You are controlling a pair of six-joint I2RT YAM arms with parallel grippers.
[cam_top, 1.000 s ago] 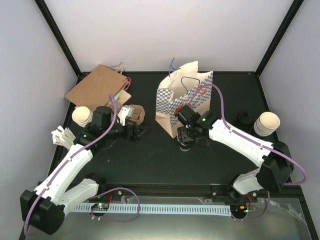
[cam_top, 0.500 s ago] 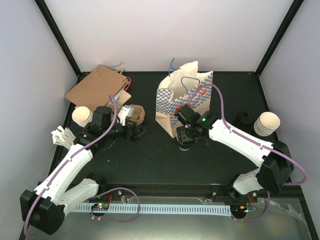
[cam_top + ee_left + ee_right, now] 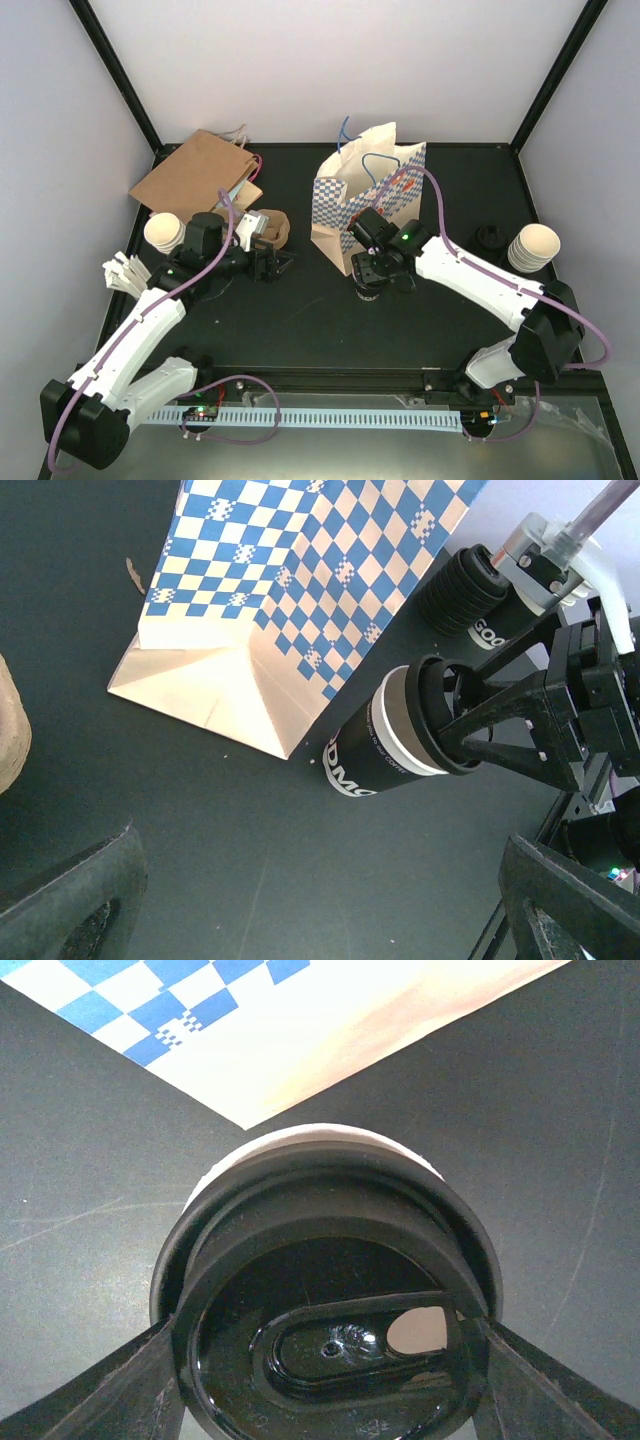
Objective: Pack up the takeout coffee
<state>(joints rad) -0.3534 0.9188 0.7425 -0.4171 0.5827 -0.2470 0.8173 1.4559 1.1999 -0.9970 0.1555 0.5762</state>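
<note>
Takeout coffee, a black-lidded cup in a dark sleeve, is clamped at the lid by the right gripper, just beside the folded bottom of the checked bag. Seen from above, the bag seems to stand upright, base on the table, handles and mouth upward. The cup is therefore at the closed end, and the opening lies higher up, at about 12 o'clock from it. Left gripper hangs wide open and empty at the cup's 9 o'clock.
</note>
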